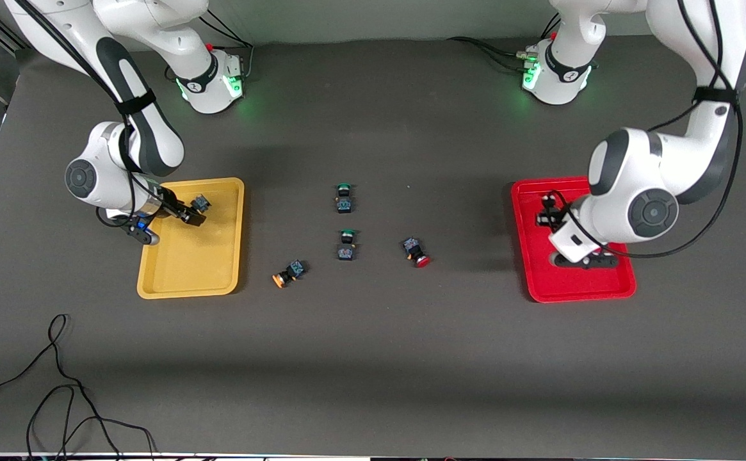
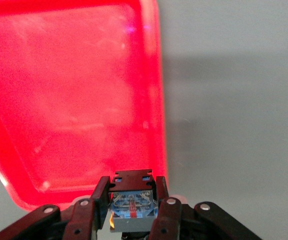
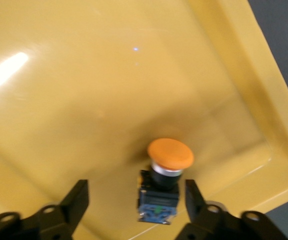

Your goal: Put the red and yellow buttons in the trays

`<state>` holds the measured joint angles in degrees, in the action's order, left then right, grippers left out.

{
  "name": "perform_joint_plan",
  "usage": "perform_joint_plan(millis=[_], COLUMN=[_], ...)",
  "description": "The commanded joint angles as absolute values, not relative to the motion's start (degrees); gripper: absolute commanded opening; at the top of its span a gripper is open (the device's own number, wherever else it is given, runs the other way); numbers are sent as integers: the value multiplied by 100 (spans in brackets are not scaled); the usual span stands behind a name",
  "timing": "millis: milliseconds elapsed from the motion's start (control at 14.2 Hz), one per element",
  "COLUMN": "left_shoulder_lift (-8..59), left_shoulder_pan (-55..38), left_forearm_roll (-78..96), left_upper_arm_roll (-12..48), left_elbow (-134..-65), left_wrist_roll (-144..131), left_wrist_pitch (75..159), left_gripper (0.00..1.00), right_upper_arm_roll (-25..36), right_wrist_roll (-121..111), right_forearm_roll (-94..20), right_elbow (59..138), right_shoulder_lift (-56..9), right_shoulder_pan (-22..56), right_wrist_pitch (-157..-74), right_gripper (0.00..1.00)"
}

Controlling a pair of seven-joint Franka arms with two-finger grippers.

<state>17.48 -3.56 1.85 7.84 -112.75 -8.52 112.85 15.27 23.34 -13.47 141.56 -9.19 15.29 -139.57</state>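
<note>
Right end effector [image 1: 194, 213] hangs low over the yellow tray [image 1: 219, 272], fingers spread wide and holding nothing. Its wrist view shows one yellow-capped button [image 3: 164, 172] standing between the open fingers [image 3: 76, 200] without touching either, resting on the tray floor near a corner.

Left end effector [image 1: 547, 214] sits over the red tray [image 1: 529, 269], near the rim on the side toward the right arm. From its wrist camera the fingers [image 2: 100, 197] are clamped on a dark switch block [image 2: 131, 202]; its cap is hidden, so I can't call the colour.

Count on the open bench [image 1: 373, 358], between the two end effectors: four loose switches. Two are green-capped, one [image 1: 344, 198] farther from the front camera and one [image 1: 346, 245] nearer to it. One more yellow-capped button [image 1: 288, 273] lies on its side just off the yellow tray, toward the left arm's end of the bench from the right end effector. One red-capped button [image 1: 415, 251] lies tipped over, well apart from the red tray.

Two trays, then: one yellow, one red. A loose black cable [image 1: 59, 384] trails over the bench at the right arm's end.
</note>
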Motion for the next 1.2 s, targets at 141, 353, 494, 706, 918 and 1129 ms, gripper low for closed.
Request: perform_joint_plan(millis=[141, 353, 494, 706, 918, 1129], left_shoulder_lift=[2144, 2337, 2321, 2145, 1969, 1916], left_shoulder_pan=[-97, -88, -79, -70, -70, -298], left_forearm_roll=[-175, -359, -378, -378, -299, -53], left_upper_arm_roll=[844, 844, 844, 844, 879, 966], left_elbow=[-11970, -11971, -11910, -11498, -10839, -10425], left_wrist_roll=[-668, -668, -624, -580, -711, -1718], left_wrist_pitch=[12803, 12902, 12771, 12001, 11164, 10960], left_gripper=[0, 39, 91, 99, 99, 99], right_upper_arm_roll=[705, 125, -183, -413, -439, -439], right_wrist_roll=[3941, 5165, 5658, 6134, 6144, 6161], right_forearm_roll=[-1477, -1477, -1485, -1398, -1389, -1389], right_elbow=[12696, 11420, 10787, 10450, 10476, 10626], right_shoulder_lift=[-824, -1676, -2387, -3241, -3673, -3683], right_shoulder_pan=[1617, 1617, 1643, 1714, 1810, 1854], right_wrist_pitch=[-13309, -12841, -12972, -13743, -14352, -14370], right_gripper=[100, 100, 100, 100, 100, 98])
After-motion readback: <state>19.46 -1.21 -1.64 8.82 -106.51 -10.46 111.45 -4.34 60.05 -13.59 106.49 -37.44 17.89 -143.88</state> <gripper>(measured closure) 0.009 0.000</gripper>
